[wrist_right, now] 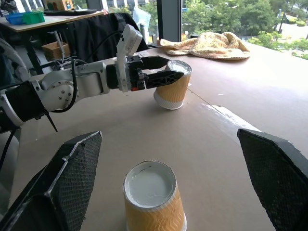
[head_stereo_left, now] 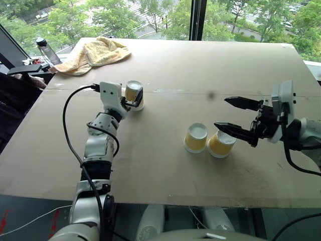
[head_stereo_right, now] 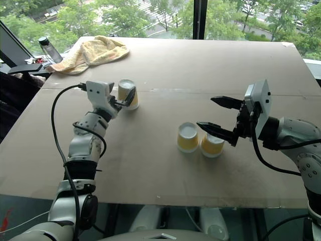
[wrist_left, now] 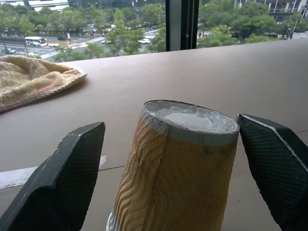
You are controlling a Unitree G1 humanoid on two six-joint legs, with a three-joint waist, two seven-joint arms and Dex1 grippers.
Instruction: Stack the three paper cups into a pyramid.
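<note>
Three paper cups, all upside down on the table (head_stereo_left: 165, 165). Far cup (head_stereo_left: 134, 95) left of centre, between the wide-open fingers of the left gripper (head_stereo_left: 135, 96), tilted, not clamped. Two cups (head_stereo_left: 195, 137) (head_stereo_left: 220, 144) side by side nearer the front edge. Right gripper (head_stereo_left: 231, 115) gapes wide, empty, above them. Towel (head_stereo_left: 95, 54) at far left corner.

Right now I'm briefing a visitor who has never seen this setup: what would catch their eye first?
Probably the left claw, open around an upside-down paper cup at the table's left. Next, two more cups side by side further right, with the open right claw beside them. A yellow towel lies at the far left corner.
</note>
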